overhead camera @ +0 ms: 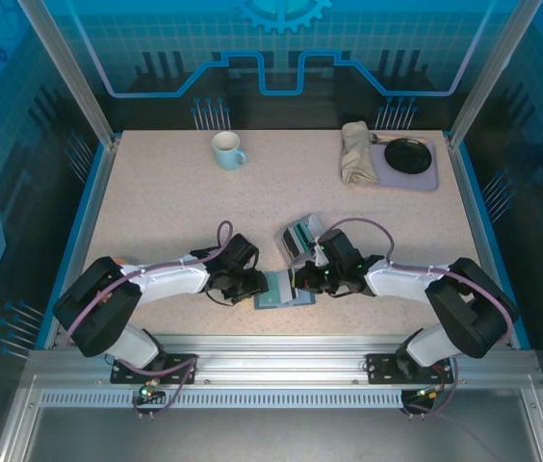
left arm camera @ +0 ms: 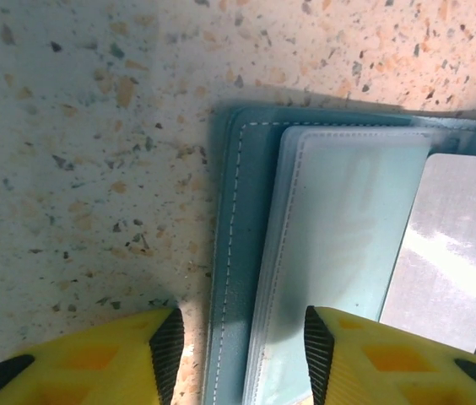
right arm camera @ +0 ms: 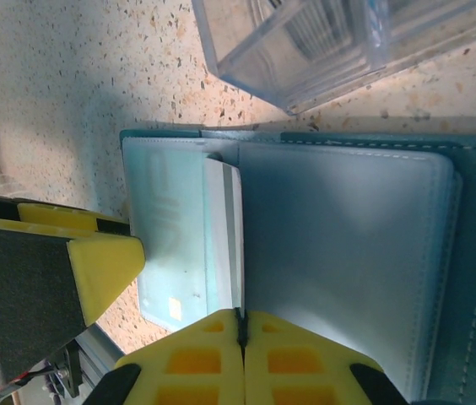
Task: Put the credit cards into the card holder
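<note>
Straddling the stitched edge of the open teal card holder (left arm camera: 228, 253), the left gripper (left arm camera: 242, 342) stands spread. The right gripper (right arm camera: 240, 327) pinches a pale credit card (right arm camera: 224, 236) (angled into a clear sleeve). Just beyond it stands a transparent card rack (right arm camera: 305, 51).

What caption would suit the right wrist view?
Right gripper shut on a silvery card by its edge, over the open teal card holder.
</note>
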Controlling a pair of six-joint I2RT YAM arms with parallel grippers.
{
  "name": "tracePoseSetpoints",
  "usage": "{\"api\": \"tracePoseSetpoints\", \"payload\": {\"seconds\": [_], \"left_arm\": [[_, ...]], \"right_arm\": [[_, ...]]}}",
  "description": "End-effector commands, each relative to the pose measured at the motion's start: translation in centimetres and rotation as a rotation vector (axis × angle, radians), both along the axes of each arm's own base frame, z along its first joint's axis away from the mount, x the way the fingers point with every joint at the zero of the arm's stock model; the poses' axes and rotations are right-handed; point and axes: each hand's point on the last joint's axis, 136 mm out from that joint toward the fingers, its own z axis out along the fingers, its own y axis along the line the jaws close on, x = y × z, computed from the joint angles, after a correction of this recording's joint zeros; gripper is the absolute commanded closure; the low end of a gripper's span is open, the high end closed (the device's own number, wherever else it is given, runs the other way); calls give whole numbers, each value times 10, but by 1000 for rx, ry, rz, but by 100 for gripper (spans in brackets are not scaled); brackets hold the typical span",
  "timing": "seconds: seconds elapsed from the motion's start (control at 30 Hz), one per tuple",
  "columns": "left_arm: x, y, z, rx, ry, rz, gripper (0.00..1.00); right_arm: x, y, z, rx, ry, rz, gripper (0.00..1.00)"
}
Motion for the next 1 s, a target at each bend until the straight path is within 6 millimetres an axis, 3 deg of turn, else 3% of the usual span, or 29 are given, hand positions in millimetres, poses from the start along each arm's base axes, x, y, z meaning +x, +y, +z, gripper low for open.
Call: {"api": "tracePoseSetpoints", "payload": {"seconds": [0.0,0.57,0.97], "left_arm": [[-1,-10,-8,-22,17,-27,57],[0,-10,-7,-30,15,-14,60],[0,-10,-5,-30,8,-14,60]], "right_arm": [[-5,-2,-13,-3,43,-20,95],[-8,19,-13,1,42,-16,94],[-9,44,-9,-29,35,-50,84]]}}
